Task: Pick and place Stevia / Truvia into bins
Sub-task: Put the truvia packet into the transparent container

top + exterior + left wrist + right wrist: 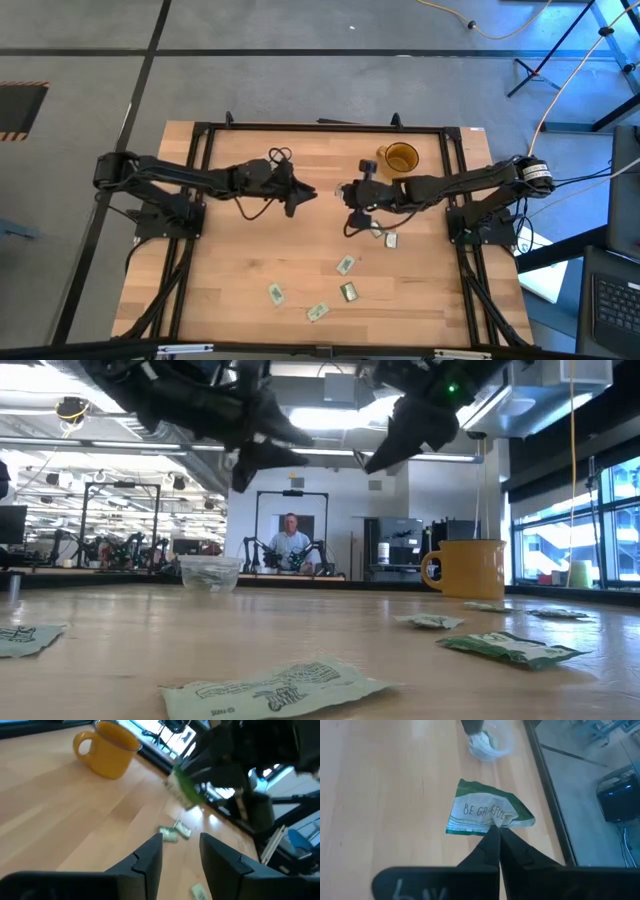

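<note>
My right gripper (496, 831) hovers over the table's middle (346, 196), shut on a green and white sachet (487, 811), which also shows in the left wrist view (183, 789). My left gripper (181, 851) is open, just left of it in the high view (300, 192), above the table and touching nothing. The clear cup (490, 742) stands on its base beyond the sachet, sachets inside, under a left finger (472, 727). The amber mug (400, 158) stands near the far edge. Several sachets (346, 265) lie flat toward the near edge. My right gripper pinches the sachet between its two fingertips at one edge (495, 823). The sachet is crumpled around the pinch. It is lifted clear of the table and sticks out beyond the fingertips, its printed face toward the wrist camera.
A black frame rail (320, 127) runs round the table. Two more sachets (388, 238) lie under the right arm. Bare wood lies between the mug and the clear cup (210, 573). A person (292, 540) sits in the room beyond the far edge.
</note>
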